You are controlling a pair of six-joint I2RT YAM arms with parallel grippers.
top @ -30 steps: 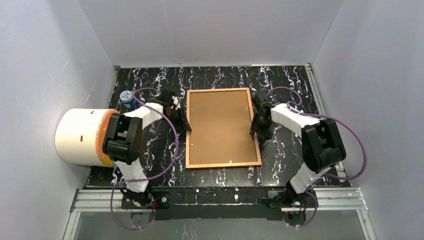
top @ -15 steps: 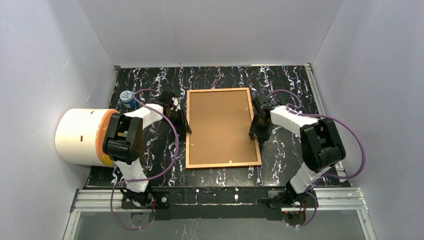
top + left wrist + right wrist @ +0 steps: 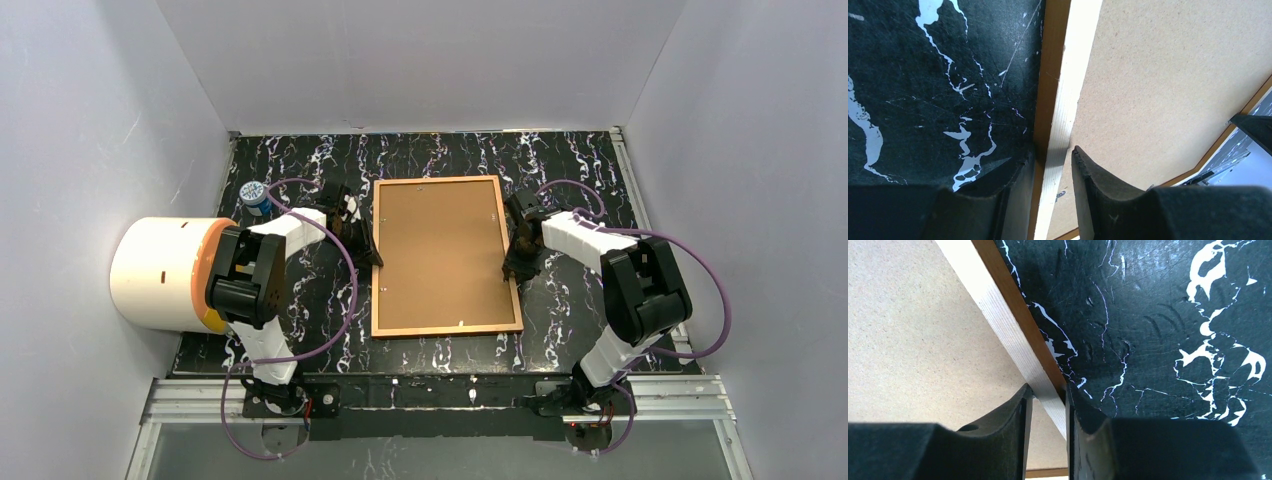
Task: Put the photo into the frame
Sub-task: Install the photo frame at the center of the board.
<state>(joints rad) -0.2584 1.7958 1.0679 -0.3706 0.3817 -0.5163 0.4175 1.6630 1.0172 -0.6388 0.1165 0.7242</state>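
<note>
Frame (image 3: pixel 1063 90) rails gripped betw. left fingers (image 3: pixel 1098 190) & right fingers (image 3: pixel 1003 435).

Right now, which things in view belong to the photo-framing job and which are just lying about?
Job: frame, back up; backing board in it; left gripper and right gripper, each shut on a side rail; photo not visible.
Lying about: white cylinder with orange band; small blue-and-white object.
</note>
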